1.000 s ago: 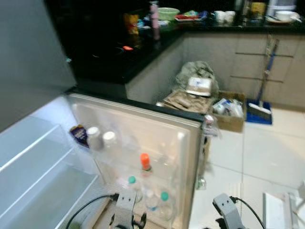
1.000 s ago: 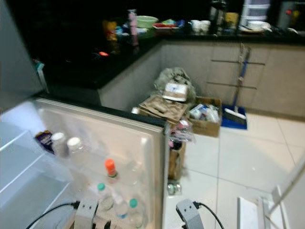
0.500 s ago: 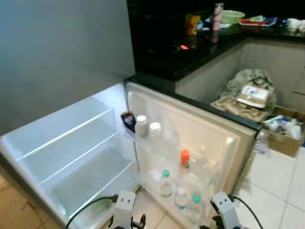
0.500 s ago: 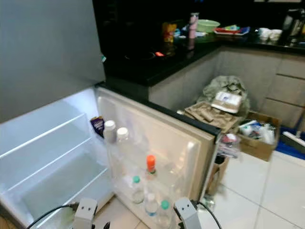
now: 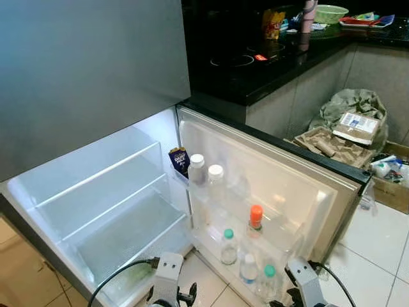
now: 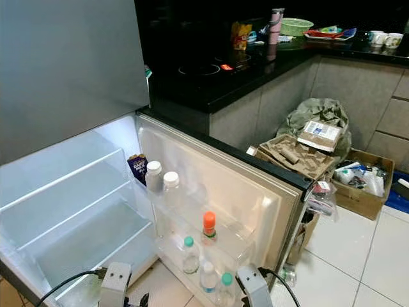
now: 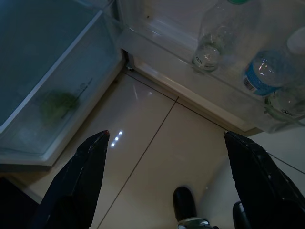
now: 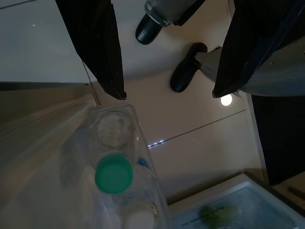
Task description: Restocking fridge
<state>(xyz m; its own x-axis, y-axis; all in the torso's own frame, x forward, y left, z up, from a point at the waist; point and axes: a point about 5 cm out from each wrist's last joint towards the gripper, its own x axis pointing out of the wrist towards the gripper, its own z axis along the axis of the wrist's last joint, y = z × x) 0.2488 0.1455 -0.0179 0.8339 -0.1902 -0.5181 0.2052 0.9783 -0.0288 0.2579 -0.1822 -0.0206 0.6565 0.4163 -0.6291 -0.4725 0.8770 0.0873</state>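
Note:
The fridge's lower compartment stands open, its lit glass shelves (image 5: pixel 96 192) bare. Its open door (image 5: pixel 300 192) carries two white-capped bottles (image 5: pixel 197 167), a purple packet (image 5: pixel 178 160), an orange-capped bottle (image 5: pixel 255 217) and, in the bottom rack, green-capped bottles (image 5: pixel 228 246). Both arms hang low in front of the fridge. My left gripper (image 7: pixel 165 136) is open over the floor tiles beside the door's bottom rack, holding nothing. Open too and holding nothing, my right gripper (image 8: pixel 169 94) hangs above a green-capped bottle (image 8: pixel 113 172) in that rack.
A black counter (image 5: pixel 255 70) with a hob and assorted items runs behind the door. Bags, crumpled brown paper and a cardboard box (image 5: pixel 348 128) lie on the white tiled floor (image 5: pixel 377 256) to the right. My dark foot (image 7: pixel 183 202) stands close to the fridge.
The camera has swung left, so the fridge interior and door now sit in the middle of the picture. Both arms hang as before, with nothing taken hold of.

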